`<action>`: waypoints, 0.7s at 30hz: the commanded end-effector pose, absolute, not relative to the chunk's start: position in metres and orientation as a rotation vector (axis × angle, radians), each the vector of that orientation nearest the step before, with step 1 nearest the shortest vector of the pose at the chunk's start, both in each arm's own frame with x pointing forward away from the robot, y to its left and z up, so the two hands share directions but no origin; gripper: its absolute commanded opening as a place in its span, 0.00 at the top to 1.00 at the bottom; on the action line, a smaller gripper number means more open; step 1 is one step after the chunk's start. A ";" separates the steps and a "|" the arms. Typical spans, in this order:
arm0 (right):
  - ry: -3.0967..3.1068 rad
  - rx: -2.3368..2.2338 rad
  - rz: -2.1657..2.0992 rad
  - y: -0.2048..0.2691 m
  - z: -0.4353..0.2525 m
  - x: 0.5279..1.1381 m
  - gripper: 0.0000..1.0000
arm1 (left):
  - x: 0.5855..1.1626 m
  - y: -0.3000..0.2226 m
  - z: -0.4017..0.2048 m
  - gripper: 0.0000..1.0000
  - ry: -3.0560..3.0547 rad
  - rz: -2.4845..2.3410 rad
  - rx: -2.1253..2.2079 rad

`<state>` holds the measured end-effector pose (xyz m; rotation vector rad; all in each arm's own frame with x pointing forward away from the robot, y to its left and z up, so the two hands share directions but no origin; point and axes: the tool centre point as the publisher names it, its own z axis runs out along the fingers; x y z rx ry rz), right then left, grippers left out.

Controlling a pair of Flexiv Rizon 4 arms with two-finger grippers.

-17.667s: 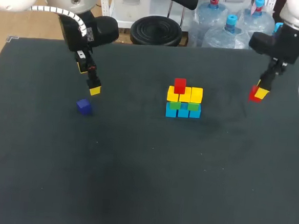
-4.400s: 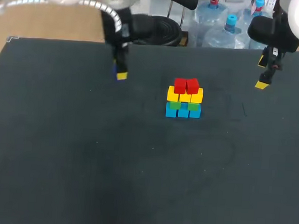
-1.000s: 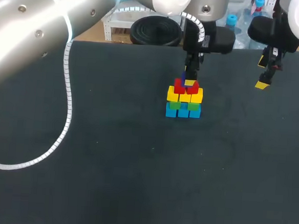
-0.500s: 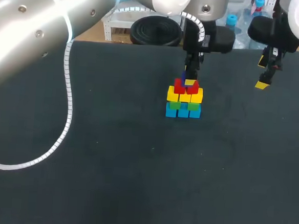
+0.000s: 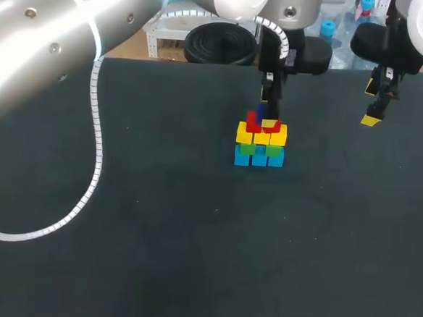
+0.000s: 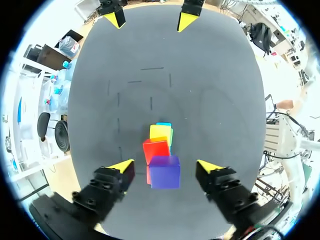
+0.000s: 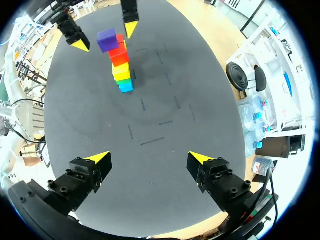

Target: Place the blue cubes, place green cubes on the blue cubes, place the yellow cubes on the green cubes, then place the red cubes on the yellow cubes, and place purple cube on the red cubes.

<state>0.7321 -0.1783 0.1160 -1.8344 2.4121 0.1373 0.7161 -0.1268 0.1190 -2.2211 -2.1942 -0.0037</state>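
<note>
The cube stack (image 5: 260, 144) stands right of the table's middle: blue cubes (image 5: 259, 160) at the bottom, then green (image 5: 247, 150), yellow (image 5: 261, 136) and red cubes (image 5: 254, 124). A purple cube (image 6: 165, 172) rests on the red cubes (image 6: 156, 149). My left gripper (image 6: 166, 166) is open around the purple cube, a gap on each side of it. In the head view it hangs just over the stack's top (image 5: 265, 116). My right gripper (image 5: 372, 116) hangs open and empty over the far right of the table; from its wrist the stack (image 7: 121, 67) is far ahead.
The dark table (image 5: 156, 220) carries nothing but the stack. My left arm (image 5: 95, 56) crosses over the table's far left part to reach the stack.
My left gripper's fingers have spread apart and let go of the purple cube, which now sits on the red cubes. The right arm has risen a little and its gripper has opened.
</note>
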 end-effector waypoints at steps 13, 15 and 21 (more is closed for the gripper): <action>2.411 -1.830 0.133 -0.178 0.116 0.730 0.00 | 0.711 -0.091 0.178 0.00 -2.310 0.015 -2.256; 2.411 -1.830 0.133 -0.178 0.116 0.730 0.00 | 0.709 -0.084 0.184 0.00 -2.322 -0.017 -2.247; 2.411 -1.830 0.133 -0.178 0.116 0.730 0.00 | 0.706 -0.056 0.194 0.00 -2.407 -0.063 -2.176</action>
